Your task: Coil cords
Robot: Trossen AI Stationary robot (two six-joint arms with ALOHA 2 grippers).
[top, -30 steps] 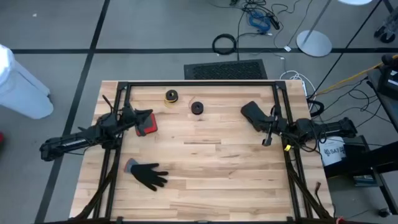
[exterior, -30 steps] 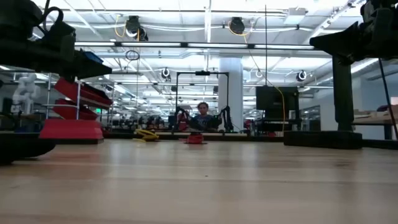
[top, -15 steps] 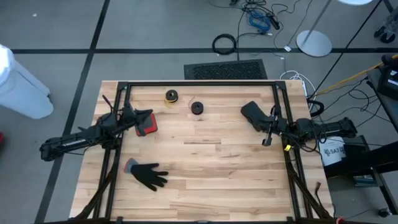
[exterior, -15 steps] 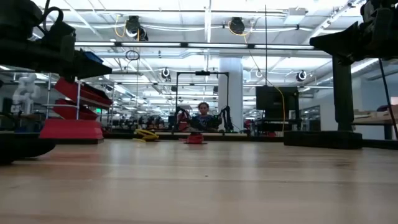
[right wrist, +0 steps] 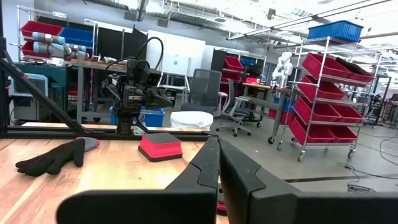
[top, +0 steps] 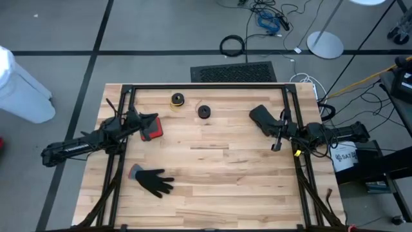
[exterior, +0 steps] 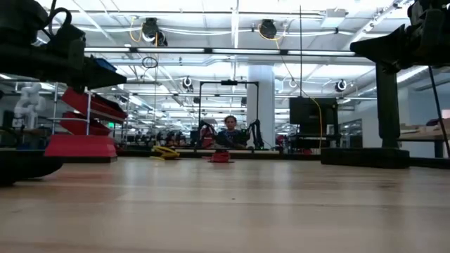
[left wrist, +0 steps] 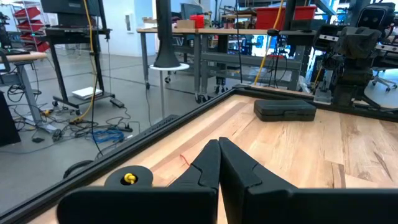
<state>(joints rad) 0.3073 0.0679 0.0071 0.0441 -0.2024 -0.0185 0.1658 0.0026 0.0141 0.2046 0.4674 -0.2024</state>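
Resting at the table's [top: 212, 174] far edge: yellow cord [top: 177, 99] and red cord [top: 204, 111], near each other. Left gripper [top: 147, 120] and right gripper [top: 275, 147] both fingers together, holding nothing.

High view: overhead, straight down, whole table [top: 212, 161]. Low view: tabletop level, facing room. Wrist views: forward across table; right wrist and high share black glove [right wrist: 53, 157].

Black glove [top: 154, 181], red case [top: 153, 130]
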